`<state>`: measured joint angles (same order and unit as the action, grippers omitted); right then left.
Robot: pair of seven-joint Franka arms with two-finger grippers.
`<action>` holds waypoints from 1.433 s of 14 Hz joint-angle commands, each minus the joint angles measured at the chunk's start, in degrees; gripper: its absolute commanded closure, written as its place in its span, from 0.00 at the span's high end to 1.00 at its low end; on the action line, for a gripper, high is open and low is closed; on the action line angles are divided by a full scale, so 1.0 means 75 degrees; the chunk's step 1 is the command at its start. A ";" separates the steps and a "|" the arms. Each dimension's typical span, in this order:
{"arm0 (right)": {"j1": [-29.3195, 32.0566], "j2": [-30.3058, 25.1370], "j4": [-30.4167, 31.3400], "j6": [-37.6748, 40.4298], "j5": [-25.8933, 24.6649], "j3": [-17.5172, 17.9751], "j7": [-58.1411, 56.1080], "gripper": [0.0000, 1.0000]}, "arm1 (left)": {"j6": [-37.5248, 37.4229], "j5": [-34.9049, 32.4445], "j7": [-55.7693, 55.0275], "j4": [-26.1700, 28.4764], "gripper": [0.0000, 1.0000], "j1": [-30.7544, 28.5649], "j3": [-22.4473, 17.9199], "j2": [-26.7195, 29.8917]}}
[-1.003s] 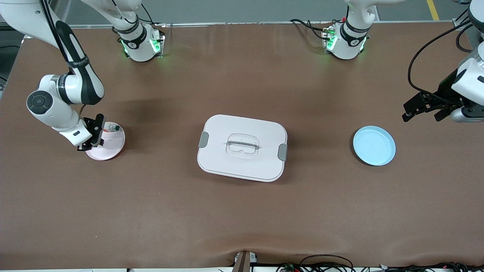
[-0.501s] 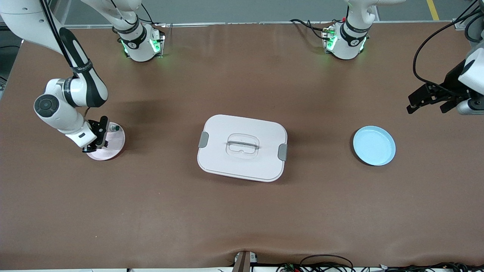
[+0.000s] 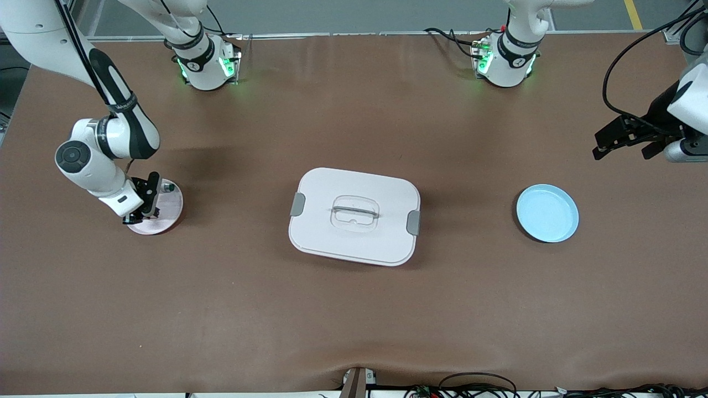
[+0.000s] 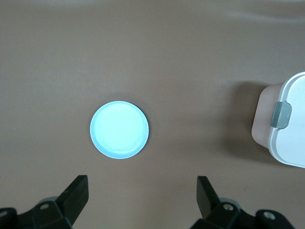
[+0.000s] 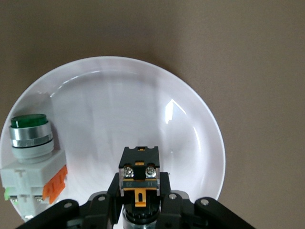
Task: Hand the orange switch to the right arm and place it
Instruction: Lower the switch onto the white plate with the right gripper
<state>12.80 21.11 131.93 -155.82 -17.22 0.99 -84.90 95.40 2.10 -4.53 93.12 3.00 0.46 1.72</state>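
I see two glossy white arms with black bands at the joints, each rising from a round base lit green. My right arm has a dark round cap on its elbow. Black cables loop along both arms. The left gripper [image 3: 624, 142] and right gripper [image 3: 145, 200] are matte black, with screw holes showing.

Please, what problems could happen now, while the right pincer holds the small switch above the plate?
1. The right pincer is shut on the tiny black block with orange face, the orange switch, over the round white plate. If released high, it might bounce off.
2. The white push-button with green cap lies on the same plate; a drifting descent could knock it.

The left pincer waits open above the table.
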 commanded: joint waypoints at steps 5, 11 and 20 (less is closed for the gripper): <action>0.0063 -0.0119 0.0093 -0.0014 -0.0259 0.0021 0.0585 1.00 | -0.0169 -0.0152 0.0124 -0.0217 1.00 0.0069 -0.0037 -0.0018; 0.0110 -0.0178 -0.0082 0.0384 -0.0259 0.0032 0.0679 1.00 | -0.0228 -0.0163 0.0100 -0.0217 1.00 0.0057 -0.0026 -0.0088; -0.0030 -0.0283 -0.1872 0.3075 -0.0177 0.0126 0.0668 1.00 | -0.0228 -0.0163 0.0100 -0.0205 1.00 0.0045 -0.0037 -0.0100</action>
<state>12.77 19.75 121.69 -138.47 -17.28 1.13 -81.23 94.94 2.10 -4.46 92.75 3.09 0.45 1.35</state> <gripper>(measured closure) 0.000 0.000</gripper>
